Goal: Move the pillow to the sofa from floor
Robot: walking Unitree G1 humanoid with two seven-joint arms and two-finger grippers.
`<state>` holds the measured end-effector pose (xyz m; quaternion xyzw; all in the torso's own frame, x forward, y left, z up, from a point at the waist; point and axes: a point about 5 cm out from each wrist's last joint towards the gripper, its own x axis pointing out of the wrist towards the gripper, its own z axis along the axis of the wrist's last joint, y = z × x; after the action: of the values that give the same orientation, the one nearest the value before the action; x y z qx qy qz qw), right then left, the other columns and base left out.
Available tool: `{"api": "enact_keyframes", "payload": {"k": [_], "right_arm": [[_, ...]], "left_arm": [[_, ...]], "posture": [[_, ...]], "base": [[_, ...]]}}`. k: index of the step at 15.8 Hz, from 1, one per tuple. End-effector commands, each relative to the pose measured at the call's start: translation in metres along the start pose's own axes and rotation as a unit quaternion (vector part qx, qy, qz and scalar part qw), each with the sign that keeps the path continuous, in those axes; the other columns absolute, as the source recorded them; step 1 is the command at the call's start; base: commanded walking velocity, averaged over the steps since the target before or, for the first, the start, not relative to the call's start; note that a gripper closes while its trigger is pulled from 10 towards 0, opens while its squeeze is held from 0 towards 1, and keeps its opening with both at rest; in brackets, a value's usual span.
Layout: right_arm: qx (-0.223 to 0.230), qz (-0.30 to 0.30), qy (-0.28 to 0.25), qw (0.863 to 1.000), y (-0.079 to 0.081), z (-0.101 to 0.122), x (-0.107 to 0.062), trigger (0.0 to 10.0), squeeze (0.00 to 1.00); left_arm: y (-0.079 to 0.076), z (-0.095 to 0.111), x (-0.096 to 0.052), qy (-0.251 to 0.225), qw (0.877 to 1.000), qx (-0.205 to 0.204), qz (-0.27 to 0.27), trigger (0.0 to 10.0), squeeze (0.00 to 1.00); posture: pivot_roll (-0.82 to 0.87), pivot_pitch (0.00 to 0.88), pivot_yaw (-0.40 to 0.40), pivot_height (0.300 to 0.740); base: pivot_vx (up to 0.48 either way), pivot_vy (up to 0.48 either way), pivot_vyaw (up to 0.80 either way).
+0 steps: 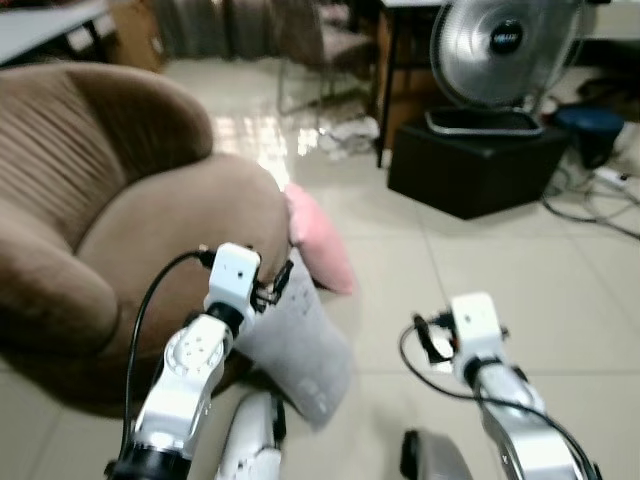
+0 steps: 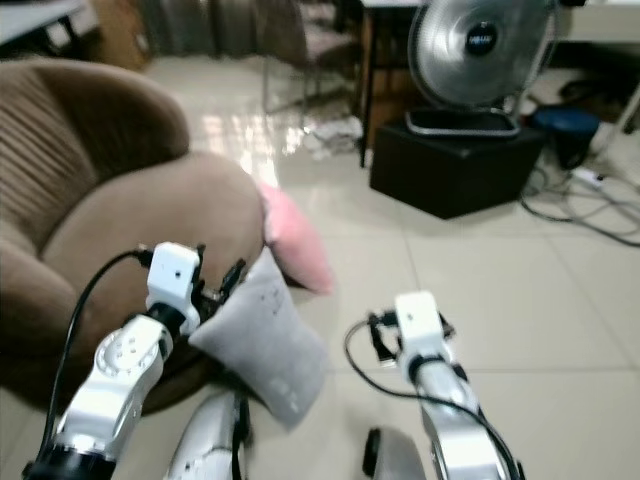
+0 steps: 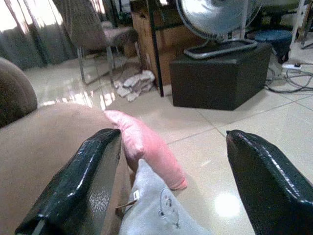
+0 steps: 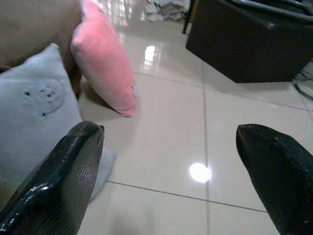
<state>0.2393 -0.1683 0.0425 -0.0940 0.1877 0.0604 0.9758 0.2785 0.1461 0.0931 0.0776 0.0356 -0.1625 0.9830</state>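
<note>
Grey pillow (image 1: 300, 345), small round emblem

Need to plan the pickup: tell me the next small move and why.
Probably ease the left gripper down onto the grey pillow: its fingers are open just above the pillow's top corner, and the pillow leans on the sofa, still ungrasped.
</note>
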Motion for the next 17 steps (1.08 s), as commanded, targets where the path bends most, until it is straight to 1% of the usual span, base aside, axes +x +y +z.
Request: {"api": "enact_keyframes", "payload": {"k": [1,6,10,12,13,14,16,17], "right_arm": [[-0.003,0.010,-0.033,0.999,0.005,0.014,0.005,10.0,0.00],[-0.011,0.013,-0.032,0.999,0.004,0.012,0.010,10.0,0.00],[-0.014,0.017,-0.036,0.999,0.006,0.012,0.010,10.0,0.00],[-0.014,0.019,-0.036,0.999,0.008,0.015,0.006,10.0,0.00],[-0.013,0.020,-0.039,0.999,0.010,0.018,0.004,10.0,0.00],[-0.013,0.021,-0.043,0.999,0.011,0.021,0.002,10.0,0.00],[-0.015,0.024,-0.045,0.999,0.013,0.024,0.001,10.0,0.00],[-0.017,0.026,-0.047,0.998,0.014,0.025,0.000,10.0,0.00]], "left_arm": [[0.008,0.002,0.000,0.000,1.000,0.010,0.011,10.0,0.00],[0.009,0.000,0.000,0.002,1.000,0.010,0.013,10.0,0.00],[0.009,-0.001,-0.001,0.002,1.000,0.007,0.013,10.0,0.00],[0.008,-0.003,-0.001,0.011,1.000,0.016,0.010,10.0,0.00],[0.009,-0.005,-0.001,0.013,1.000,0.014,0.010,10.0,0.00],[0.010,-0.009,0.001,0.025,0.999,0.018,0.012,10.0,0.00],[0.010,-0.013,0.005,0.040,0.999,0.002,0.006,10.0,0.00],[0.011,-0.017,0.008,0.050,0.999,0.006,0.005,10.0,0.00]], "posture": [[-0.07,0.007,0.018,0.615],[-0.07,0.013,0.015,0.615],[-0.07,0.018,0.015,0.615],[-0.07,0.025,0.017,0.610],[-0.07,0.031,0.016,0.600],[-0.07,0.031,0.016,0.585],[-0.07,0.035,0.017,0.570],[-0.07,0.048,0.015,0.565]], "base": [[0.341,0.000,0.00],[0.341,0.000,0.00],[0.308,0.000,0.00],[0.000,0.000,0.00],[0.000,0.000,0.00],[0.000,0.000,0.00],[0.000,0.000,0.00],[0.000,0.000,0.00]]}}
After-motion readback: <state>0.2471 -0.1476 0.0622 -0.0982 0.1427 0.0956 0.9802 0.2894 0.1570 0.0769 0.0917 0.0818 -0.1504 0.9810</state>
